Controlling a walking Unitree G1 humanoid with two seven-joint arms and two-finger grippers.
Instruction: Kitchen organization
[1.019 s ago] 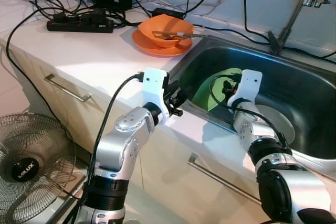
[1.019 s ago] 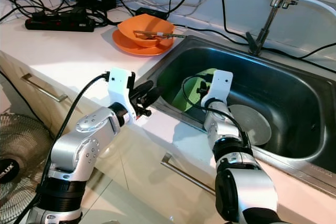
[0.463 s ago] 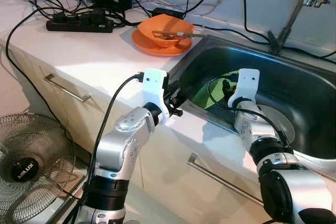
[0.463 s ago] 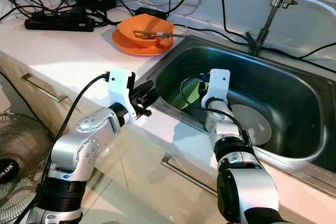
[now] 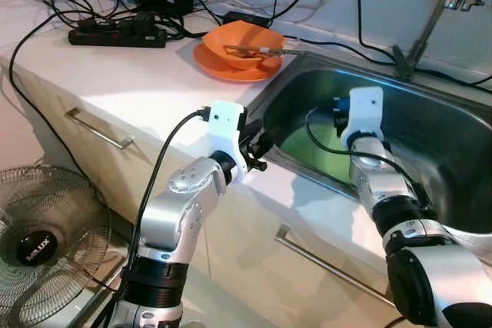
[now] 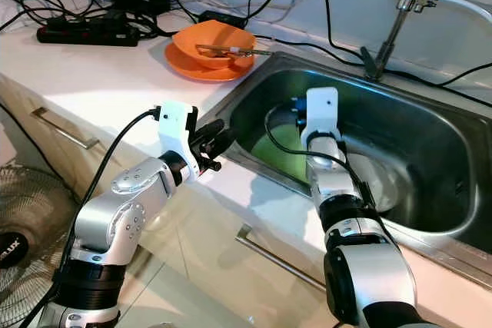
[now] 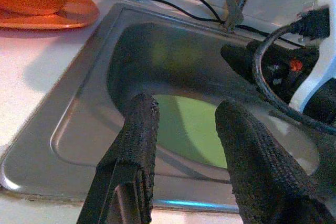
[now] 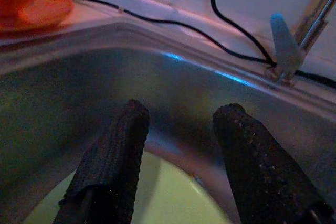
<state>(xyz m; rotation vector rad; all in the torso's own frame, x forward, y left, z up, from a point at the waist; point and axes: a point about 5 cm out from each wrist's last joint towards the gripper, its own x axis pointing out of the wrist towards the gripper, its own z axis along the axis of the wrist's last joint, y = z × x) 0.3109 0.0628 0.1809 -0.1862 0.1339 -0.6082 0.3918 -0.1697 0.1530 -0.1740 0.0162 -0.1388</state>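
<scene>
A green plate [image 5: 306, 149] lies flat on the bottom of the steel sink [image 5: 307, 61], beside a pale grey plate [image 6: 387, 183]. My right gripper [image 8: 181, 113] is over the sink at about rim height, well above the green plate [image 8: 157, 198] and pointing at the far wall; it is open with nothing between its fingers. Its white wrist mount [image 5: 363, 107] hides the fingers from the head camera. My left gripper [image 7: 186, 107] hovers over the sink's near left rim, also open and holding nothing. An orange bowl [image 5: 244, 42] with a utensil in it sits on an orange plate [image 5: 223, 65] by the sink's far left corner.
A faucet [image 5: 442, 1] rises behind the sink, with black cables trailing along the back wall. A power strip [image 5: 115, 37] and adapters lie at the counter's far left. Below are drawer handles [image 5: 96, 128], and a floor fan [image 5: 38, 228] stands at the left.
My right gripper has risen a little and swung farther over the sink, toward its far wall. The left arm has not moved.
</scene>
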